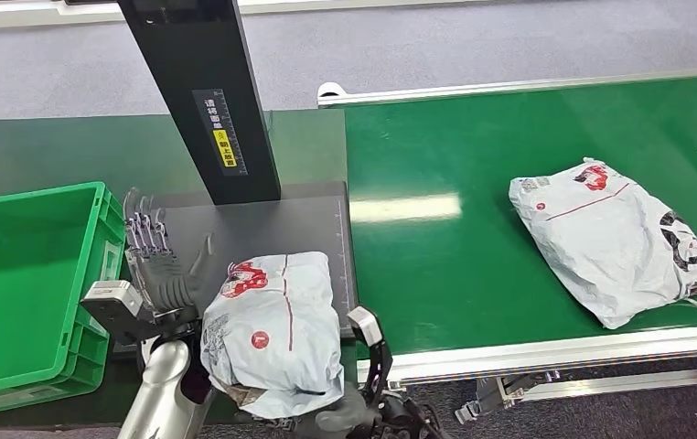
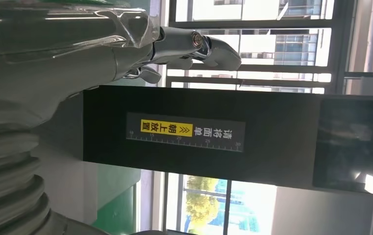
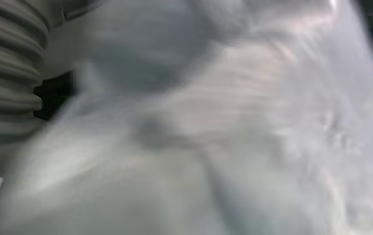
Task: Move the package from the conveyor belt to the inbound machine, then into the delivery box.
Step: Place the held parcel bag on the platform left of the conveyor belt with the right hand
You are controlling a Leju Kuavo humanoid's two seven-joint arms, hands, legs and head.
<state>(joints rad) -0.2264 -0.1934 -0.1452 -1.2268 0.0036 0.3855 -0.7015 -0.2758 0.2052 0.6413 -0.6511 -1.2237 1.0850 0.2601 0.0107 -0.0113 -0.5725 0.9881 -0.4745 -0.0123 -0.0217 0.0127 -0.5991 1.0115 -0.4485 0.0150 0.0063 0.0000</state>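
Beside the package (image 1: 273, 329), left hand (image 1: 151, 251) upright, fingers spread, empty; right hand's grip unclear.

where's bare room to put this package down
Free: the green bin is bare inside; the belt between the scanner plate and the far package. Crowded: the plate's near edge, under the held package beside the left hand.
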